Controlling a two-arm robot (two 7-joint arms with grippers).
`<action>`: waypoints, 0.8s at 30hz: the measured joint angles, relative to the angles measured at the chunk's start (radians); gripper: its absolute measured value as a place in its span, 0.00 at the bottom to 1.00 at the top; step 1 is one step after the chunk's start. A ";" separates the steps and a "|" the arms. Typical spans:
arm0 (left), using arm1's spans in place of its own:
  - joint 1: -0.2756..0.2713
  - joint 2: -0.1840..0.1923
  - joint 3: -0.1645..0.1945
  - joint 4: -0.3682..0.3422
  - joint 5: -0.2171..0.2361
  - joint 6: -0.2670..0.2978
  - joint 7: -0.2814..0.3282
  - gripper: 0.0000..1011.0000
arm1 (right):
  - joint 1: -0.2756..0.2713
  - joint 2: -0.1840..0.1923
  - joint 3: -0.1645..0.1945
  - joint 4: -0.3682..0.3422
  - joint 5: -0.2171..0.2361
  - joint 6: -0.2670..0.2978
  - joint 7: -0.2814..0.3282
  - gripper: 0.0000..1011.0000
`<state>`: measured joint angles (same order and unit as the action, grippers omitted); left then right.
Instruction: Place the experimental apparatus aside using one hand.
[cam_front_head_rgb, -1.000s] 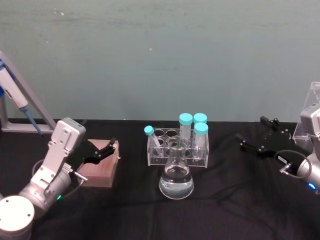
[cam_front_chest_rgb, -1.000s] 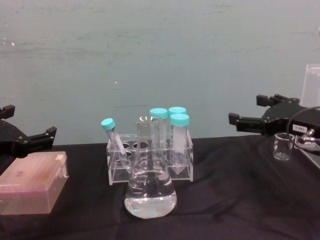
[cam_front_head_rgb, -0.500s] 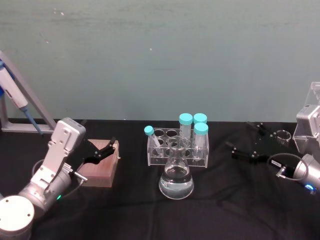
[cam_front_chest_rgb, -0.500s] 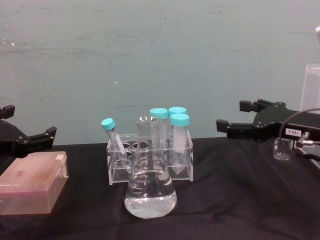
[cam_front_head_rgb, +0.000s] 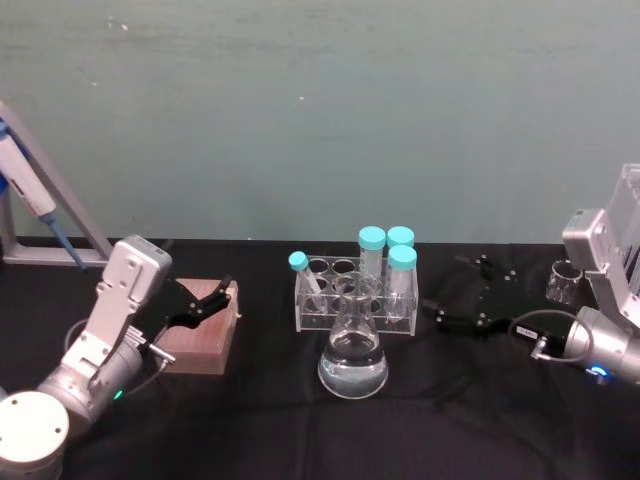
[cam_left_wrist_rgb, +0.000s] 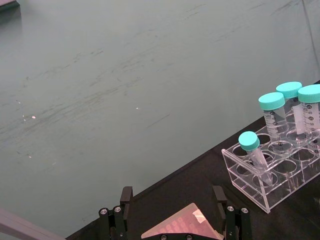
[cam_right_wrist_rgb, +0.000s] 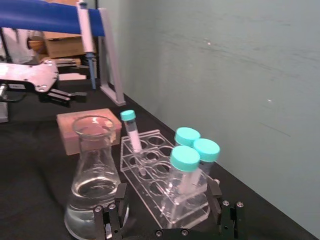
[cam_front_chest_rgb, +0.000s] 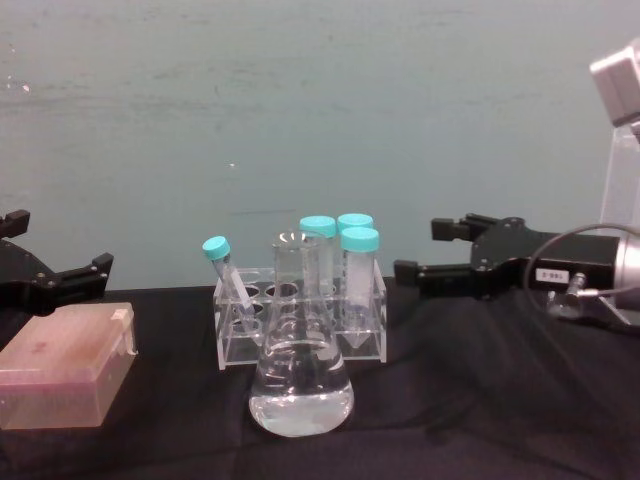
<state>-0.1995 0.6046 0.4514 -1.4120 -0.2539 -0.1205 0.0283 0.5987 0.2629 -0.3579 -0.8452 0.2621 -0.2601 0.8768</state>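
Right tool (cam_front_head_rgb: 448, 290), open and empty, hovers just right of the rack (cam_front_head_rgb: 306, 312). Beaker (cam_front_head_rgb: 562, 283) sits far right, seemingly already aside; rack and flask (cam_front_head_rgb: 352, 355), mid tabletop (cam_front_head_rgb: 300, 420), are yet to move. Left tool (cam_front_head_rgb: 222, 297), open, idles by the box (cam_front_head_rgb: 200, 335)

Right arm: enters from the robot's right side, forearm about level. The black two-fingered right gripper (cam_front_head_rgb: 445, 285) points toward the robot's left, held low and roughly horizontal. Its fingers are spread wide and grip nothing. The silver cylindrical wrist (cam_front_head_rgb: 612, 352) behind it shows a blue light.

Left arm: the silver jointed left arm (cam_front_head_rgb: 105, 335) is bent at the robot's left, with a green light lit at its wrist. The black two-fingered left gripper (cam_front_head_rgb: 215, 300) points forward and inward, fingers apart.
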 joint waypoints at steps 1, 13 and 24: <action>0.000 0.000 0.000 0.000 0.000 0.000 0.000 0.99 | 0.003 -0.002 -0.003 0.005 0.001 -0.003 0.005 0.99; 0.000 0.000 0.000 0.000 0.000 0.000 0.000 0.99 | 0.043 -0.020 -0.051 0.047 0.027 -0.042 0.059 0.99; 0.000 0.000 0.000 0.000 0.000 0.000 0.000 0.99 | 0.060 -0.028 -0.091 0.063 0.047 -0.057 0.096 0.99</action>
<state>-0.1995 0.6047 0.4514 -1.4120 -0.2539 -0.1205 0.0283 0.6583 0.2352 -0.4488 -0.7820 0.3096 -0.3171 0.9733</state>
